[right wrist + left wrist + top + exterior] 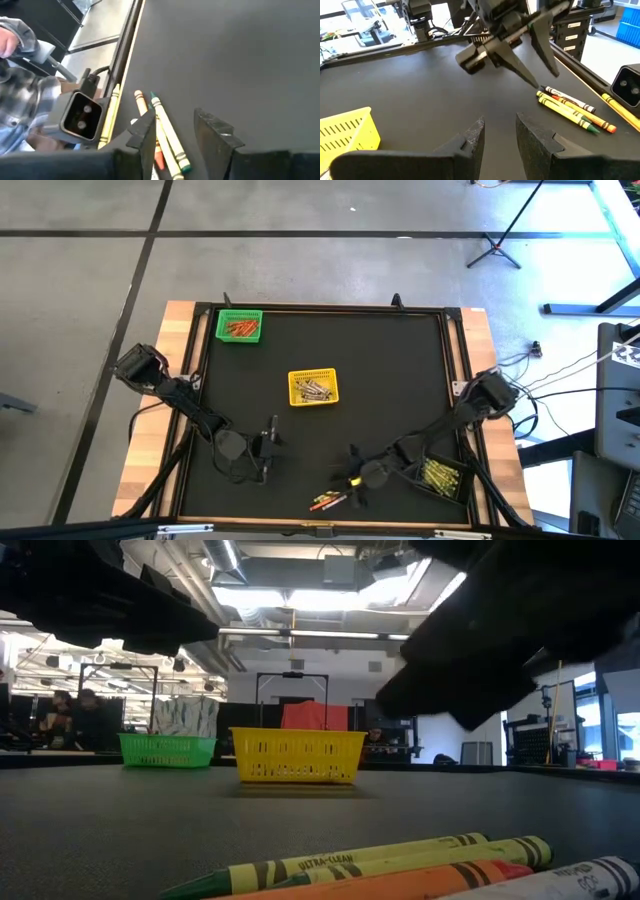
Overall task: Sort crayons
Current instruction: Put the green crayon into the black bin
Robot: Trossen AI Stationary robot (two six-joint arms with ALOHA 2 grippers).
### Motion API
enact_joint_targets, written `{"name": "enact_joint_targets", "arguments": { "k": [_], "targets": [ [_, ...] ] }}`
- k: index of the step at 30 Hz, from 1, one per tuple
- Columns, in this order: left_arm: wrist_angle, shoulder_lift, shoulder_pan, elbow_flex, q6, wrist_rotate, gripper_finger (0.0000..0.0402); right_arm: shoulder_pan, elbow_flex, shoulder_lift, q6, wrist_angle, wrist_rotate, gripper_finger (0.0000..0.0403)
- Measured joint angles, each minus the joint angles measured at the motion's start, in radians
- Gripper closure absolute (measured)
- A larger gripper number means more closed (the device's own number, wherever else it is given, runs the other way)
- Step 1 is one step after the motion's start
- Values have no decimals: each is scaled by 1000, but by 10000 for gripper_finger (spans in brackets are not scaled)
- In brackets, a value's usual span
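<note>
A few loose crayons (328,500) in yellow, orange, red and white lie flat on the black mat near the table's near edge. They also show in the low view (400,865). My right gripper (354,468) is open just above their far ends; in the right wrist view (175,120) one finger stands over the orange and yellow crayons (167,132). My left gripper (272,432) is open and empty to the left of them, low over the mat (499,125). The left wrist view shows the right gripper (535,65) over the crayons (570,107).
A green basket (240,326) with orange and red crayons stands at the far left. A yellow basket (313,387) stands mid-table. A black basket (440,477) with yellow crayons stands at the near right. The low camera (80,112) and a person's plaid sleeve (20,100) are at the near edge.
</note>
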Motion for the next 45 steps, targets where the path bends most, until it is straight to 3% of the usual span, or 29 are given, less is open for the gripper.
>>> {"name": "enact_joint_targets", "arguments": {
  "k": [11, 26, 40, 45],
  "targets": [
    [0, 0, 1, 0, 0, -4, 308, 1, 0, 94, -16, 58, -1, 285],
    [0, 0, 7, 0, 0, -4, 308, 1, 2, 124, -20, 41, -35, 285],
    [1, 0, 8, 0, 0, -4, 308, 2, 3, 122, -153, -12, 72, 286],
    [1, 0, 8, 0, 0, -3, 308, 0, 2, 122, -155, -15, 71, 323]
  ]
}}
